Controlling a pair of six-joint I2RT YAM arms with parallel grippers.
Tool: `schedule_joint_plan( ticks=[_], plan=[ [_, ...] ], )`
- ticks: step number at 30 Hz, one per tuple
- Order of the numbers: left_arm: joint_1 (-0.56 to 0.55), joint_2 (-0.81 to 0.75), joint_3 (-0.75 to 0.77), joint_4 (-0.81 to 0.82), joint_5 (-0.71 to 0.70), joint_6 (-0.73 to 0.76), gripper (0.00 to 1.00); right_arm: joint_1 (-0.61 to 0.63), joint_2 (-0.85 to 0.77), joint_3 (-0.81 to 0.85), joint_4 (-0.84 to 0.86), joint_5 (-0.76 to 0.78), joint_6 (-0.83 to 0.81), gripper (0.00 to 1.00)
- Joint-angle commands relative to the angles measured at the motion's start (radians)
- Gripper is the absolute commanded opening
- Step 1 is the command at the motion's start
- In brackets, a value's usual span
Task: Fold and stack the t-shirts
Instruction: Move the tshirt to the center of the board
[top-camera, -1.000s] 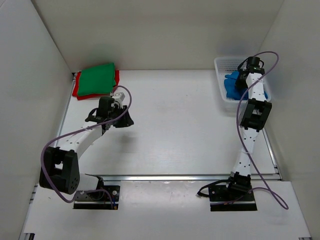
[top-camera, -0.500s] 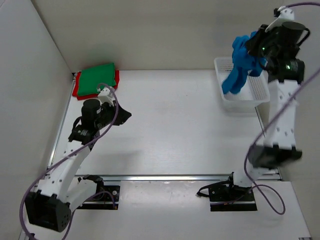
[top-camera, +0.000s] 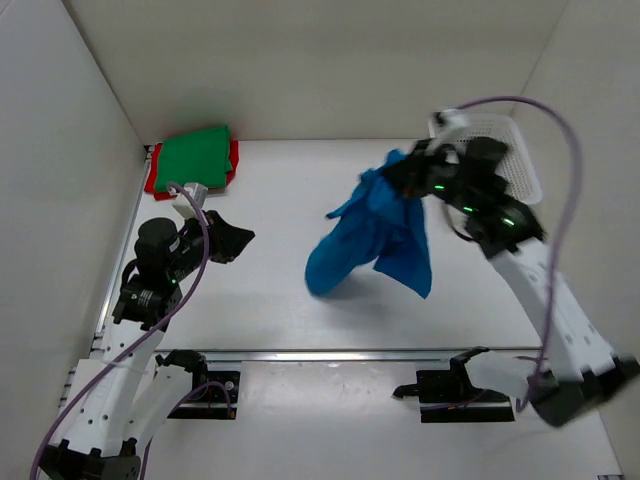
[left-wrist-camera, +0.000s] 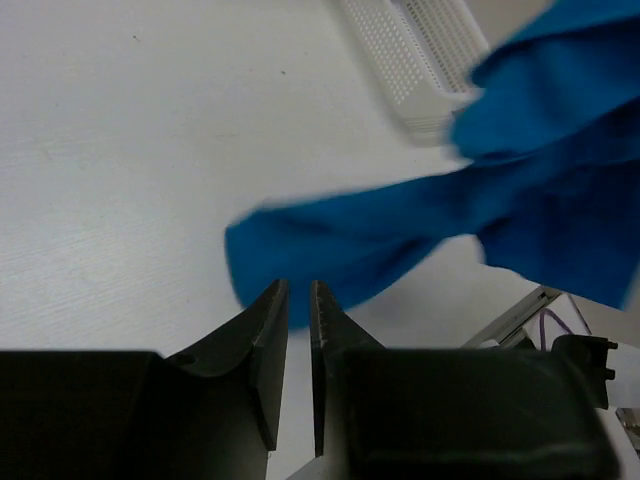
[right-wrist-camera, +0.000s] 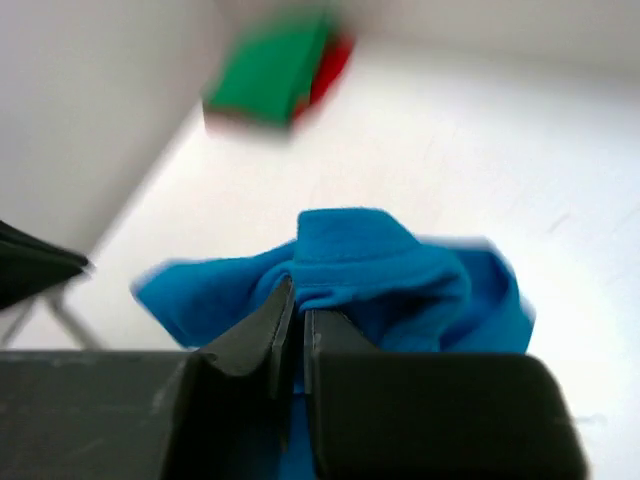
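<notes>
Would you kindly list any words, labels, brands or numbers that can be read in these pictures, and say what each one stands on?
None: no text can be read in any view.
The blue t-shirt, the green t-shirt, the red t-shirt and the white mesh basket all look plain, with no print, tag or label showing.

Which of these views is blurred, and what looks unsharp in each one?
Right wrist view: the most blurred. The green t-shirt and red t-shirt are smeared, and the blue t-shirt has soft edges. Left wrist view: the blue t-shirt's outline is fuzzy, but the basket mesh is readable. Top external view: sharp and evenly lit.
</notes>
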Motion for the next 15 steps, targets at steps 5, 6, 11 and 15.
schedule_joint_plan(
  ticks=[5,6,11,15],
  plan=[
    [-0.048,0.042,-0.027,-0.064,-0.069,0.004,0.43,0.247,0.459,0.173,-0.18,0.09,-0.005,0.37],
    [-0.057,0.047,-0.033,-0.05,-0.086,0.001,0.49,0.23,0.458,0.152,-0.188,0.094,-0.001,0.41],
    [-0.115,0.162,-0.125,0.04,-0.081,-0.002,0.53,0.077,0.363,-0.048,-0.065,-0.015,0.029,0.64],
    [-0.189,0.265,-0.179,0.151,-0.155,-0.025,0.58,0.019,0.376,-0.159,-0.076,0.016,-0.034,0.64]
  ],
)
